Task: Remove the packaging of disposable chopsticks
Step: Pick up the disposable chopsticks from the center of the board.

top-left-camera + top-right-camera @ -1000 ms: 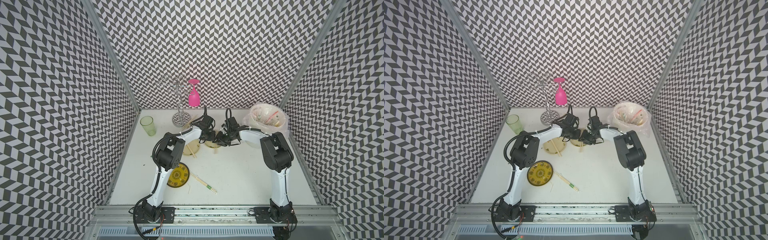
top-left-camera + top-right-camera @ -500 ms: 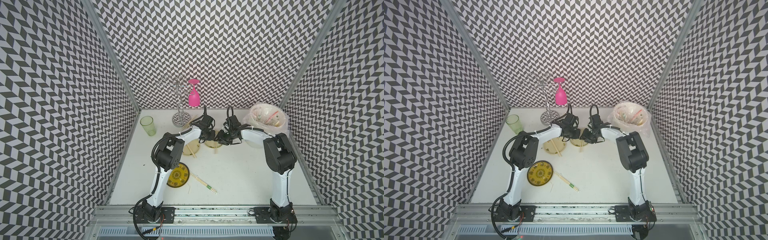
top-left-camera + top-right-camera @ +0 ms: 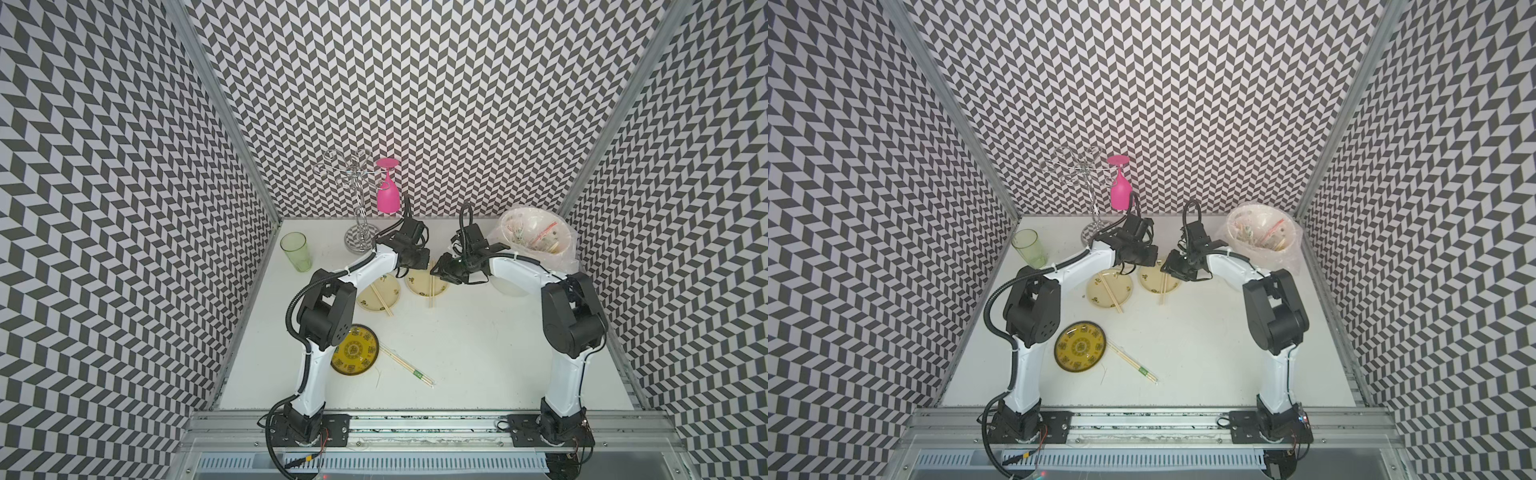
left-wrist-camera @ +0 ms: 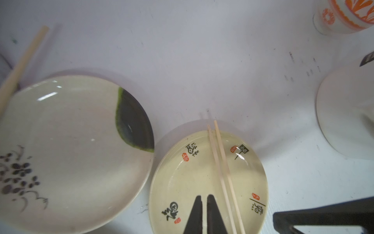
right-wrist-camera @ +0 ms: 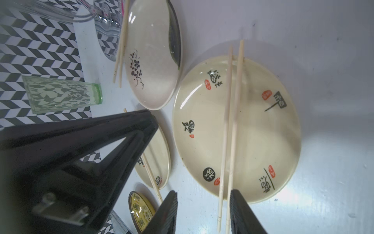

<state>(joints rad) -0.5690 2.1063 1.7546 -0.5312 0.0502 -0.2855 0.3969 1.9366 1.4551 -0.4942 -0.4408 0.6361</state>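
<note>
- Left tool (image 4: 204, 197) is narrow, pinched shut on nothing, over a cream plate (image 4: 182, 182).
- Right tool (image 5: 203, 191) is wide, straddling the ends of bare chopsticks (image 5: 232, 121) lying across that plate.
- A green-banded sleeve (image 3: 407, 368), sticks inside, lies on the counter (image 3: 478, 353) just beside a yellow plate (image 3: 353, 351).

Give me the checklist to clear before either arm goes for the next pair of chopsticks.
1. Left gripper shut, nothing seen in it: ok.
2. Right gripper open, gripping nothing: ok.
3. Chopsticks on the calligraphy plate bare and lying across it: ok.
4. Pair beside the yellow plate unwrapped: not ok, its green-banded sleeve is on.
5. Removed sleeves dropped into the bagged bowl: cannot tell, its contents are too small to read.
</note>
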